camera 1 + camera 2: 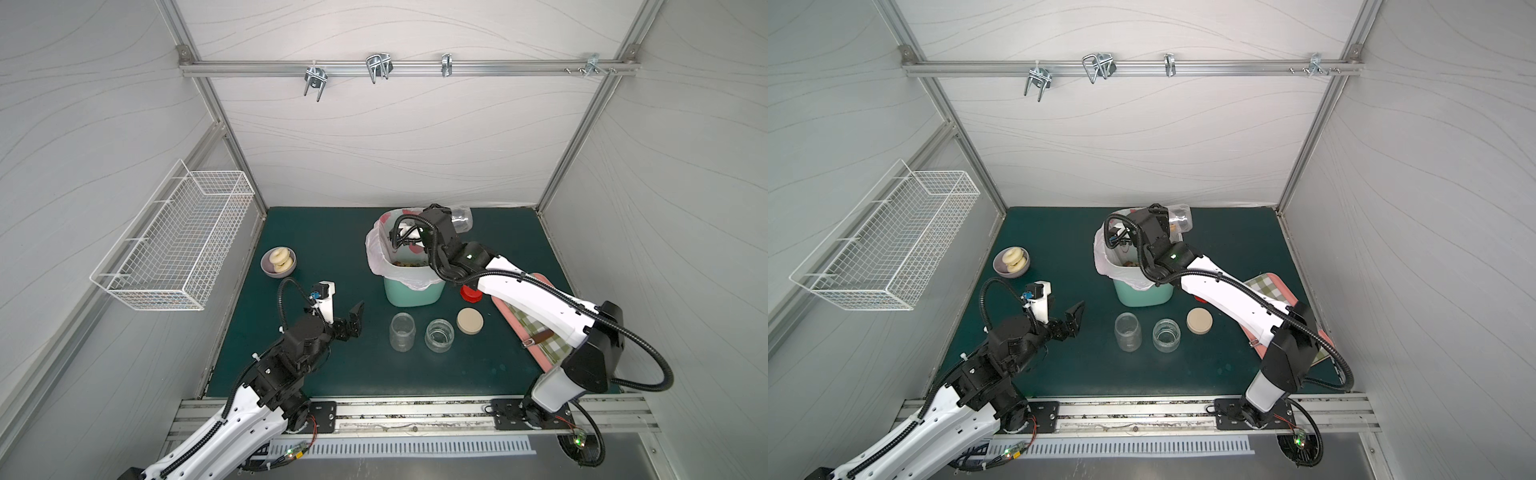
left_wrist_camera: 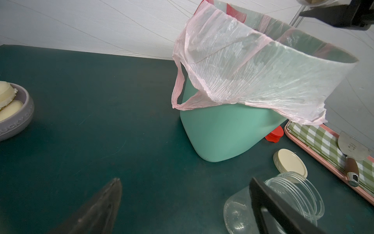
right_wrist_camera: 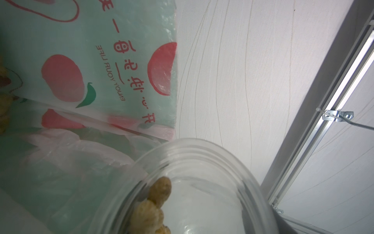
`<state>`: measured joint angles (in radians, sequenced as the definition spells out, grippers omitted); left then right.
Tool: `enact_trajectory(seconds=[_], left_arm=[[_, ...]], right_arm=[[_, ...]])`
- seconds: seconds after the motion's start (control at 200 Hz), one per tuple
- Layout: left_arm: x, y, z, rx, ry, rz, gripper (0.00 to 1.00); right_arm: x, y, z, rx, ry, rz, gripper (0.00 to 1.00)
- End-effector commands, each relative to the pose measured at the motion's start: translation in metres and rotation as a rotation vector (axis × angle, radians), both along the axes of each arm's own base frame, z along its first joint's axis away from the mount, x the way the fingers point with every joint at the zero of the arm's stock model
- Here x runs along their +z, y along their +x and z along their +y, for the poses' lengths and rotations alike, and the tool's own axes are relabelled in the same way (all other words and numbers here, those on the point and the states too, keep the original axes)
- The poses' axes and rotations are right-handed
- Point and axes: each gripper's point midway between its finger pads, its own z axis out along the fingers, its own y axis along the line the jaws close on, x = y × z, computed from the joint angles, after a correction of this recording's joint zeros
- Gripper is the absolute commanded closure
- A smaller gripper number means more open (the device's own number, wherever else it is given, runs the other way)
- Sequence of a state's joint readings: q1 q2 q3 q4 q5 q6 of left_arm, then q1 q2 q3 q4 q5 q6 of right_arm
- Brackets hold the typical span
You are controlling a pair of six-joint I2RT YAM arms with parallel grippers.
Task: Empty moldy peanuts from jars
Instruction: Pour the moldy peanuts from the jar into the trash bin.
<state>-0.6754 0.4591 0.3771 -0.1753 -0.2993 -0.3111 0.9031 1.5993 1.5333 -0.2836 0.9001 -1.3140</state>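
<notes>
The tall jar (image 1: 402,331) and squat jar (image 1: 439,334) stand empty. Your right claw (image 1: 452,224) grips the third jar (image 1: 462,218), tipped over the bin (image 1: 411,291). A few peanuts (image 3: 159,202) remain inside for you to shake out. Your left claw (image 2: 184,181) gapes wide and holds nothing.

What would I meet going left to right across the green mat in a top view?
Grey bowl → left gripper, open → taller jar → squat jar → beige lid → checked tray. Left out: the mint bin and the red lid, which overlap others in that order.
</notes>
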Motion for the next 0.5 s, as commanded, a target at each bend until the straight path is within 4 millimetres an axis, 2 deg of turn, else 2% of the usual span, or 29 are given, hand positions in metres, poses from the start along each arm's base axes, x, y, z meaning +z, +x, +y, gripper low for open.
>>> enact_trajectory(seconds=[0.0,0.17,0.495], left_arm=[[0.015,0.002,0.001,0.015,-0.042,-0.035,0.01],[0.014,0.003,0.001,0.017,-0.042,-0.033,0.01],[0.013,0.000,0.005,0.027,-0.036,-0.031,0.01]], right_arm=[[0.018,-0.007,-0.004,0.005,0.054,-0.027,1.00],[0.010,0.003,-0.005,-0.024,-0.064,-0.055,1.00],[0.016,0.009,-0.005,-0.026,-0.199,-0.092,1.00]])
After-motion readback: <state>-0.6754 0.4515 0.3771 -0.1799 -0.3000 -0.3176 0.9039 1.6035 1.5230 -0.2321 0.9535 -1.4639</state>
